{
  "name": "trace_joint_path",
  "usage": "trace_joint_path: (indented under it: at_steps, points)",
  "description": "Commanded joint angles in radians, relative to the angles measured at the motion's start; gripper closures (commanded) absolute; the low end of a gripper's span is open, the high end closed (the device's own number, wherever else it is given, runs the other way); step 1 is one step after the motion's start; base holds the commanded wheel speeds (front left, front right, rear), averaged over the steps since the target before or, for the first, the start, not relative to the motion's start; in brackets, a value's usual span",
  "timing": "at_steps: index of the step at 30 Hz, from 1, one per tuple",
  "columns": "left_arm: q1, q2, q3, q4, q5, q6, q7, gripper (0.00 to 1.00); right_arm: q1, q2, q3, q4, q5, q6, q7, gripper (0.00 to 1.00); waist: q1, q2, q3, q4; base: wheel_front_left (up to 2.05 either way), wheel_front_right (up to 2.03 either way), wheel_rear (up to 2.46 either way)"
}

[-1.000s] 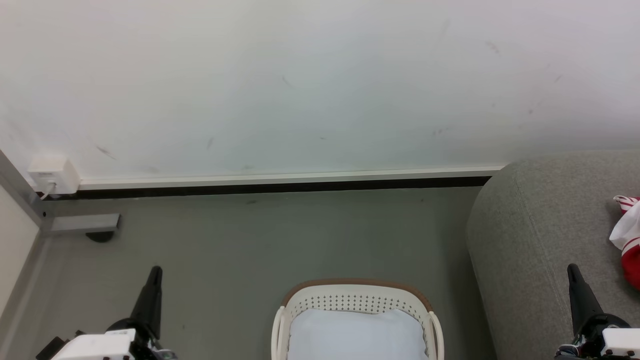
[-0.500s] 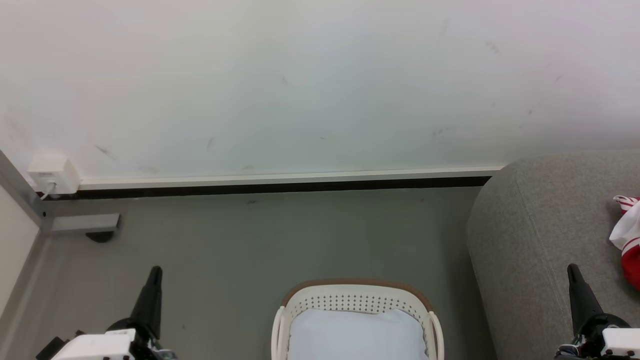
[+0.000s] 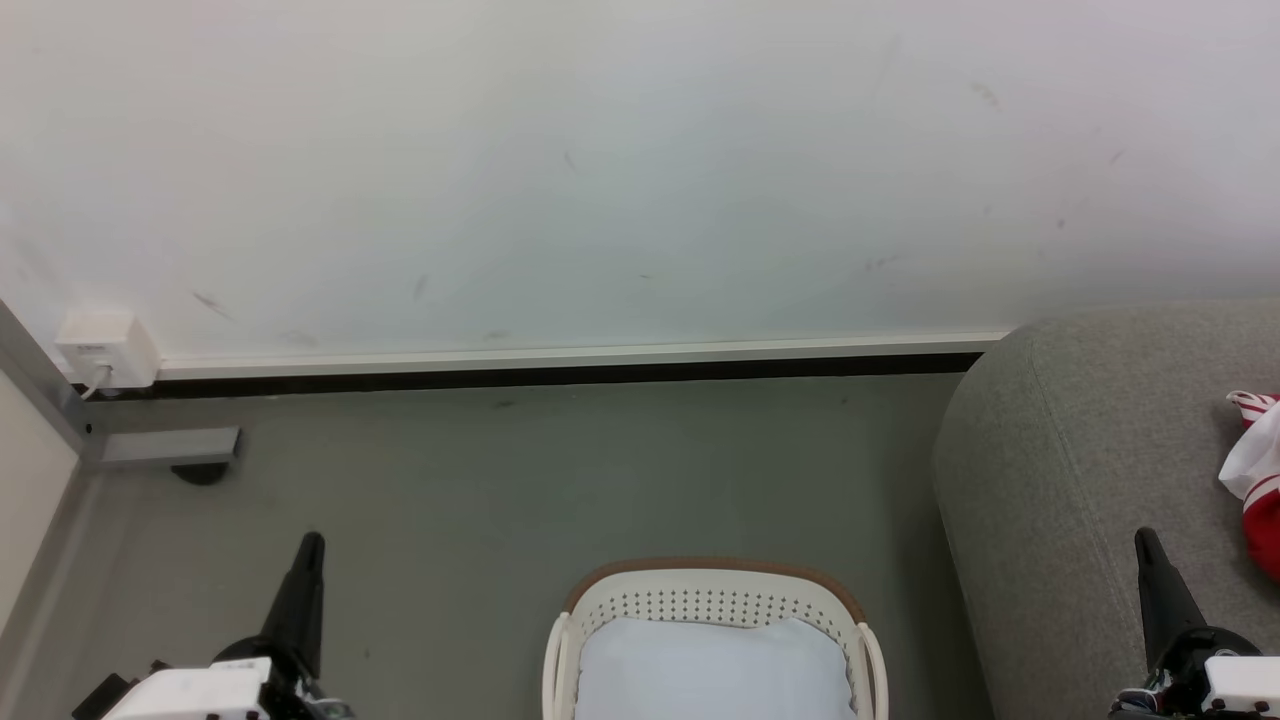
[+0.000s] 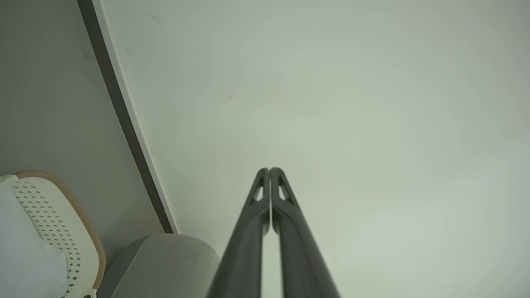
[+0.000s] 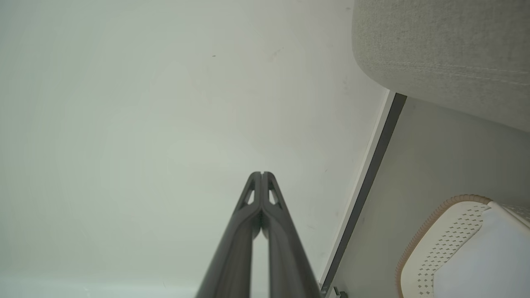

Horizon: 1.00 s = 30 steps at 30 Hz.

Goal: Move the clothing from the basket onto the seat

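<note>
Clothing [image 3: 1258, 470] lies on the seat [image 3: 1060, 450] at the right edge of the head view, well apart from the basket [image 3: 715, 567]. The visible basket interior holds a pale liner cloth [image 3: 715, 670]; its near part is cut off by the frame. Left gripper [image 4: 269, 170] and right gripper [image 5: 261, 174] have fingers pressed together, holding nothing, one on each side of the basket. Hazard: judging the task complete while a garment sits in the unseen part. A blind grasp there may catch the liner cloth instead.
</note>
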<state>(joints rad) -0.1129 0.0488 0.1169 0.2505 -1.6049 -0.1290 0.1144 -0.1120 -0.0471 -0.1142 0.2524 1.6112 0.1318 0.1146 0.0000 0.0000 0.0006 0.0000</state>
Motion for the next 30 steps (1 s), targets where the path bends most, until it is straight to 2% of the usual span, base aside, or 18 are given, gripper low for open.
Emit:
trace_joint_path:
  at_steps: [1,30]
  points:
    - [-0.005,0.002,0.002,-0.002,-0.012,-0.005,0.005,1.00,-0.006,-0.006,-0.003,-0.006,0.001,-0.002,0.005,1.00,0.0000,0.0000,0.000,0.000,0.00,0.00,0.00]
    - [-0.005,0.002,0.002,-0.002,-0.012,-0.005,0.005,1.00,-0.006,-0.006,-0.003,-0.006,0.001,-0.002,0.004,1.00,0.0000,0.0000,0.000,0.000,0.00,0.00,0.00]
